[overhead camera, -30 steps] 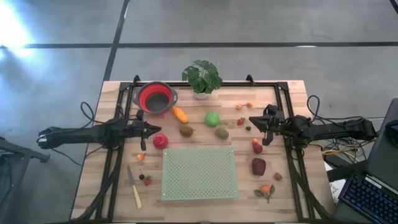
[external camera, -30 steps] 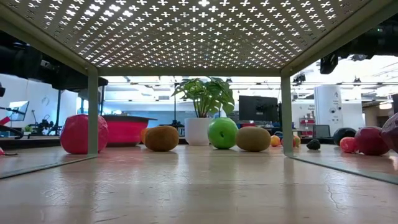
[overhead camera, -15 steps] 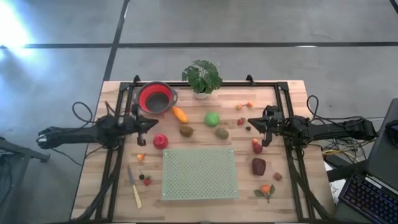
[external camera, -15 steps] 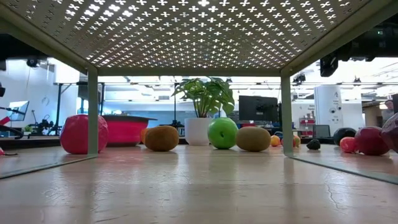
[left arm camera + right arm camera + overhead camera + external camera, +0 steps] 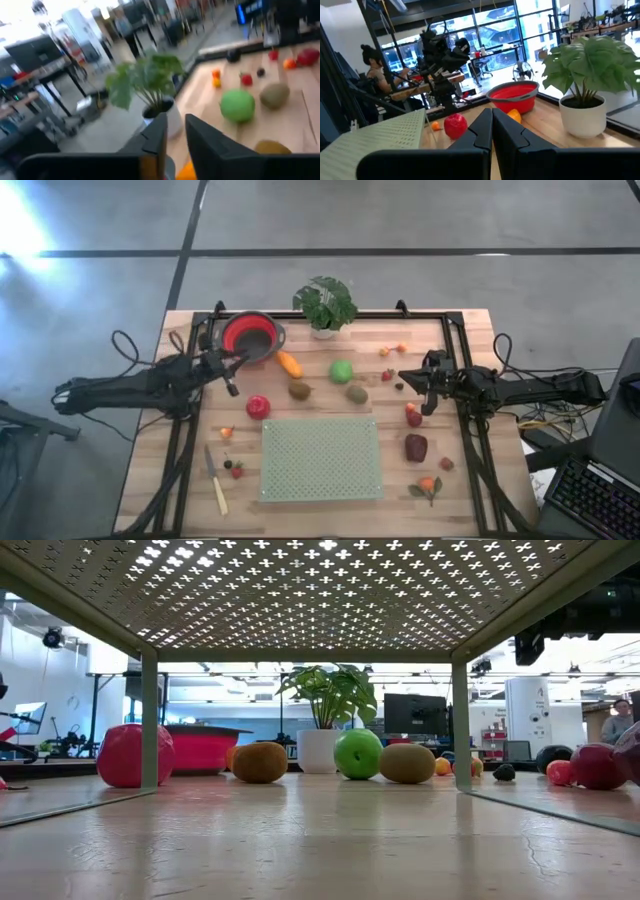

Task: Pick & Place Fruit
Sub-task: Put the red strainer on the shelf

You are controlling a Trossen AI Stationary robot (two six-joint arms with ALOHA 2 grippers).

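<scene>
The fruit lies scattered on the wooden table: a red apple (image 5: 258,407), an orange elongated piece (image 5: 289,364), a green ball (image 5: 342,370), two brown kiwis (image 5: 299,390) (image 5: 357,394) and a dark-red lump (image 5: 416,447). All rest on the tabletop. My left gripper (image 5: 235,385) hangs above the table between the red bowl (image 5: 250,337) and the apple. A narrow gap shows between its fingers (image 5: 176,135), which hold nothing. My right gripper (image 5: 403,376) is shut and empty at the table's right, with a small red fruit (image 5: 413,417) just nearside of it.
A green perforated platform (image 5: 320,458) stands at the near middle. A potted plant (image 5: 325,303) stands at the far edge, and a knife (image 5: 215,485) lies near left. Tiny fruits lie at the far right (image 5: 392,352) and near right (image 5: 428,484). A person (image 5: 375,75) sits beyond the table.
My left gripper has risen away from the red apple, swung toward the far edge and the red bowl, and rolled a little; its arm has left the low view. No fruit has moved. My right arm has kept still.
</scene>
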